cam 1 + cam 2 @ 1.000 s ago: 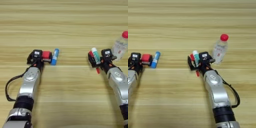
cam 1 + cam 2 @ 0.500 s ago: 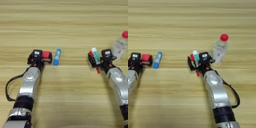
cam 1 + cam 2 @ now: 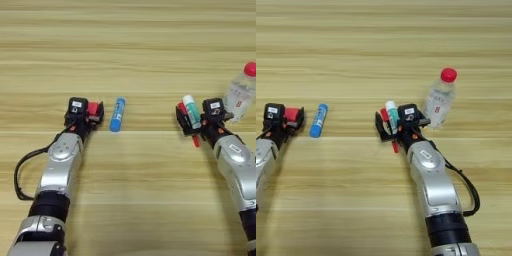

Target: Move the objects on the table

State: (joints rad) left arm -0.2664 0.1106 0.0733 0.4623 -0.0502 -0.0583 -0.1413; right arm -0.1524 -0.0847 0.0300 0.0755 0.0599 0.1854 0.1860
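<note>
My left gripper (image 3: 95,112) is closing on the small red cube (image 3: 93,107) at the left middle of the table (image 3: 128,45). The blue capped tube (image 3: 117,114) lies just right of it, a small gap apart. My right gripper (image 3: 191,121) is open around the white-and-green tube (image 3: 190,111), which stands tilted between the black fingers. The thin red marker (image 3: 195,140) runs slantwise under that tube, its tip sticking out towards me. The clear red-capped bottle (image 3: 240,94) stands upright just right of the right gripper.
A black cable (image 3: 20,172) loops beside my left forearm. Another cable (image 3: 468,187) hangs by the right forearm. Bare wood stretches across the far half of the table and between the two arms.
The blue tube has slid a little to the right, opening a gap from the red cube. Both arms have stayed almost still.
</note>
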